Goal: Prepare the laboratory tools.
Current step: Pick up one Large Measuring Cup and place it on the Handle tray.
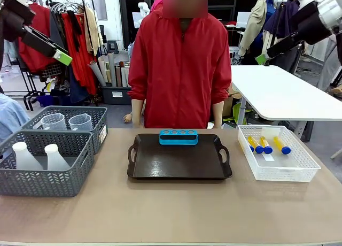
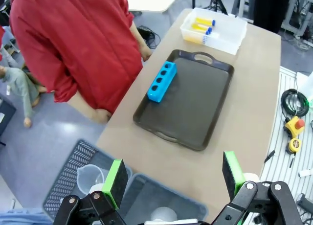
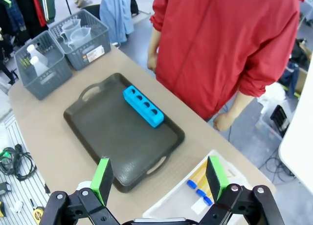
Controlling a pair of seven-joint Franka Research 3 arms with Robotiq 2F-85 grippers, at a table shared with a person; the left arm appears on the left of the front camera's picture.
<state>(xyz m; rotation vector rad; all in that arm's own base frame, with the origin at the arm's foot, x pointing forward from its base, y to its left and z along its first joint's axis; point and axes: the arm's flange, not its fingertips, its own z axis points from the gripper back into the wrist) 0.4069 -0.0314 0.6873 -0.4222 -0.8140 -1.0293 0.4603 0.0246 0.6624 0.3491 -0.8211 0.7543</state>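
L hand (image 2: 174, 178) & R hand (image 3: 159, 178) open, tubes (image 1: 265, 144) in white basket (image 1: 278, 174)

Left claw (image 2: 174, 178) high above tabletop (image 1: 171, 214), over its left end; jaws spread wide, nothing between green pads (image 2: 116, 180). Front view: its finger (image 1: 48, 45) slants down toward tabletop's middle. Right claw (image 3: 159, 178) likewise high above tabletop, over its right end; jaws wide apart, empty. White right arm (image 1: 328, 10) enters at upper right corner, black finger (image 1: 283, 44) angled down-left. Both claws well apart from tabletop
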